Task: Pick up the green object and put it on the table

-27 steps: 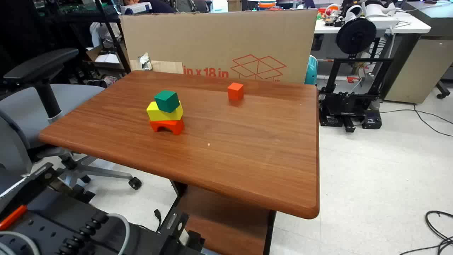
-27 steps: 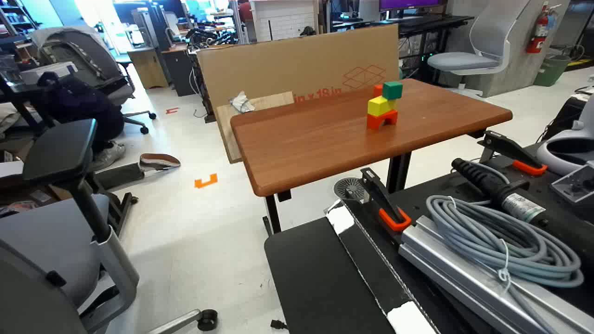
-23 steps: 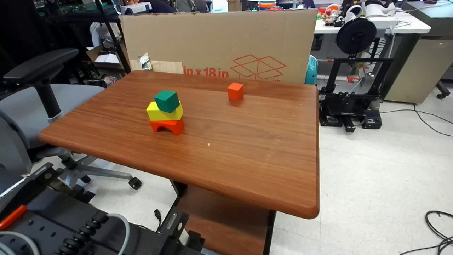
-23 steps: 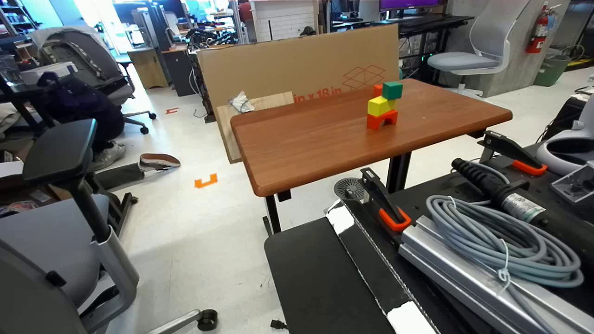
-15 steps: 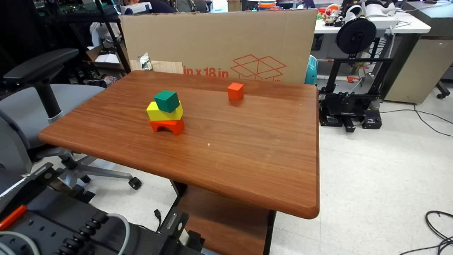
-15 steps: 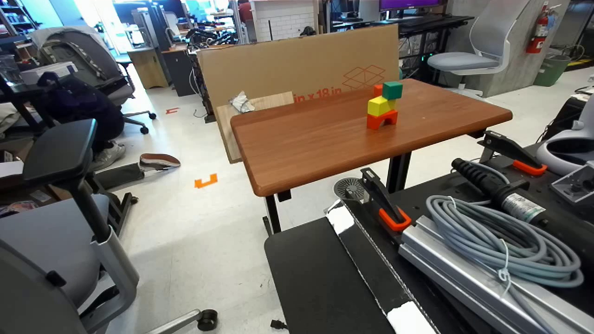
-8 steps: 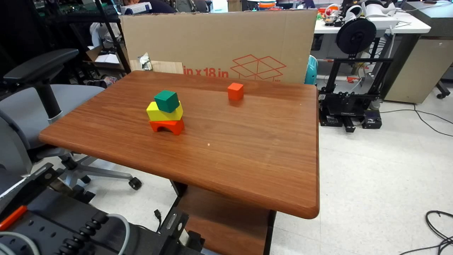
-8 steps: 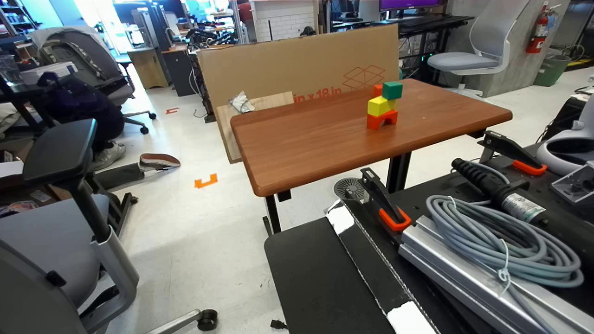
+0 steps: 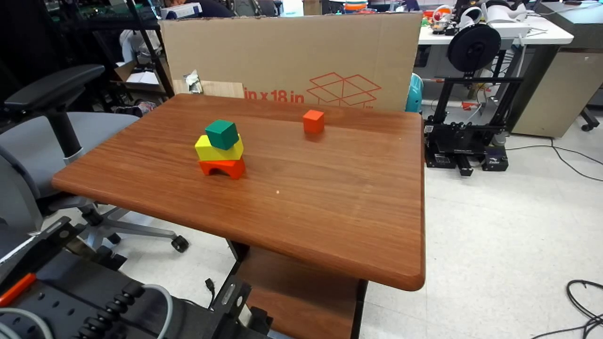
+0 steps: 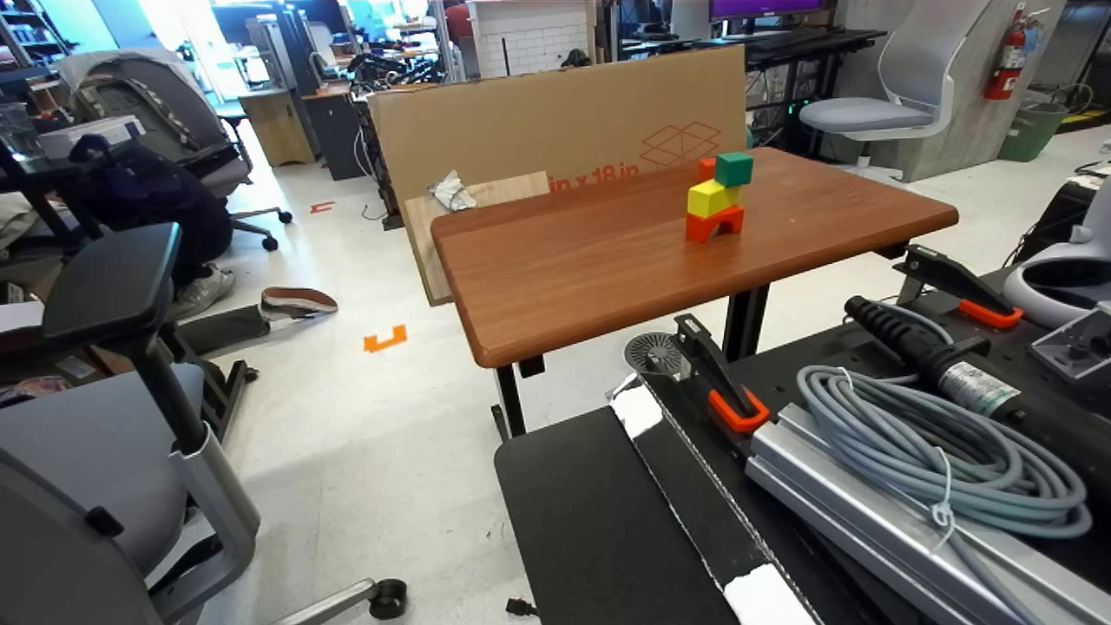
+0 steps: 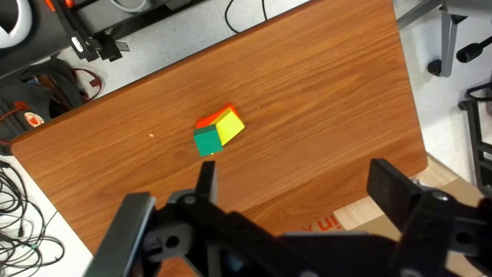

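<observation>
Green block (image 9: 217, 133) sits on the yellow block (image 9: 210, 150), which is on the orange arch (image 9: 230, 168); arch stands on the table (image 9: 330, 197). Approx. cube-shaped, so can't tell a long axis. In an exterior view it sits level, 1 vert. edge toward approx. 5 o'clock, broader-looking side facing approx. 7, narrower-looking side approx. 4, turned a bit vs. the yellow block. In wrist view its top edges run approx. 11 to 5 o'clock & approx. 8 to 2, w/ a darker side face toward 12.

Containers: green bin (image 10: 1032, 132), approx. 2 o'clock in an exterior view, contents not visible; open carton (image 9: 124, 71), approx. 10 o'clock in an exterior view, w/ white paper (image 9: 144, 77) in or on it, can't tell which.

Gripper (image 11: 290, 177): jaws spread wide, nothing held. In wrist view green block is approx. 10 o'clock from the gap btwn jaws, past their ends & clear of them; height diff. hard to tell. Orange cube (image 9: 313, 122) also on the table, approx. 3 o'clock from green block in an exterior view, well apart.
</observation>
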`<action>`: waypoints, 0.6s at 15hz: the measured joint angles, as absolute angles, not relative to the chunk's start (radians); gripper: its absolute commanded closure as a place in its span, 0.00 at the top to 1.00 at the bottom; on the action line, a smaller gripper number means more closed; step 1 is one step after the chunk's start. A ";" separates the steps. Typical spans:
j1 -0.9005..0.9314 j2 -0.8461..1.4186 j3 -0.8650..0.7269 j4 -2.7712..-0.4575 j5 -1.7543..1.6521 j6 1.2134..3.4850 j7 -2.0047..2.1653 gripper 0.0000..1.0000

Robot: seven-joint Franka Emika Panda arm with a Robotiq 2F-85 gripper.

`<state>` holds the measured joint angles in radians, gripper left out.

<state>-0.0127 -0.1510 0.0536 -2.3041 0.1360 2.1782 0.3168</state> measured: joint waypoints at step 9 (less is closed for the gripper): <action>-0.043 0.031 -0.010 -2.293 -0.004 2.278 0.324 1.00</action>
<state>-0.0427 0.0307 -0.0096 -2.2925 -0.0038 2.2777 0.3240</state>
